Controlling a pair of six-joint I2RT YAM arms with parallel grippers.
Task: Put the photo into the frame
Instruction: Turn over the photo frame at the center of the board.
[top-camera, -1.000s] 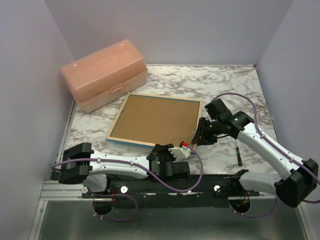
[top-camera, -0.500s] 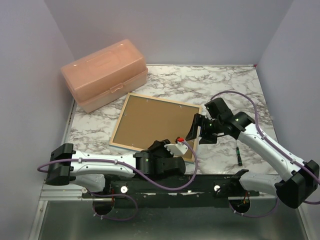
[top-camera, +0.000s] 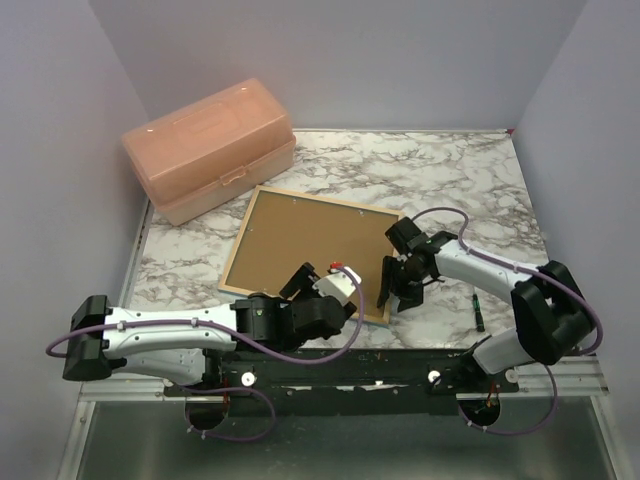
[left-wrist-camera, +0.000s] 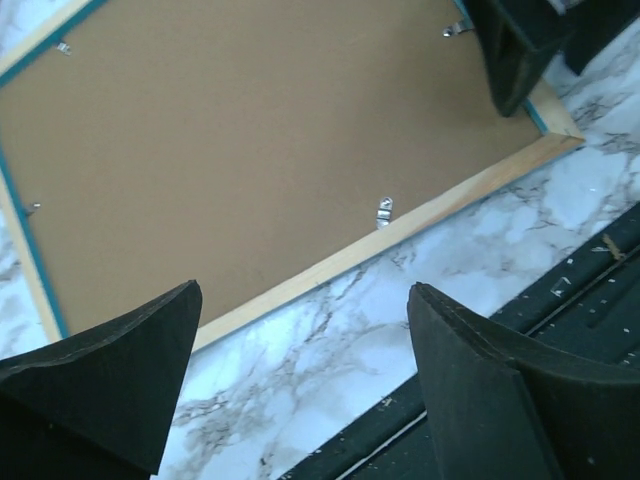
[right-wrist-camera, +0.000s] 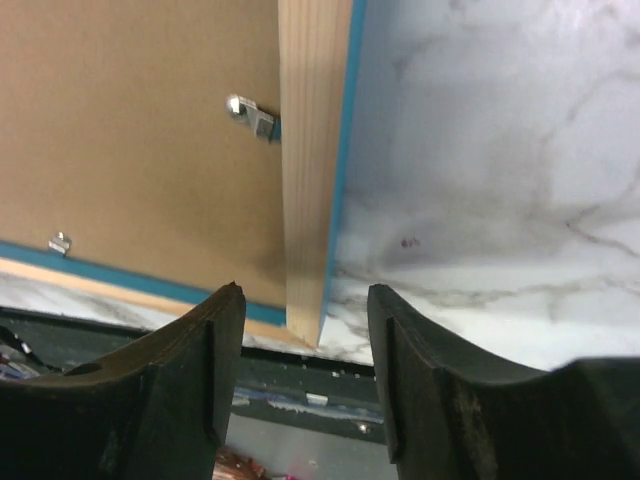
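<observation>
Both arms are pulling in closer now, and the left claw (left-wrist-camera: 300, 300) is opening wide above the near edge of the frame (top-camera: 240, 238). The right claw (right-wrist-camera: 305, 295) is hanging open too, one finger on each side of the frame's right rail. The frame is lying wood side up on the marble table (top-camera: 450, 170), with a brown board (top-camera: 310, 240) filling it.

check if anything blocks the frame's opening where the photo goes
yes, the brown backing board fills the frame opening, pinned by metal clips along the rails; the photo is not in view
</observation>
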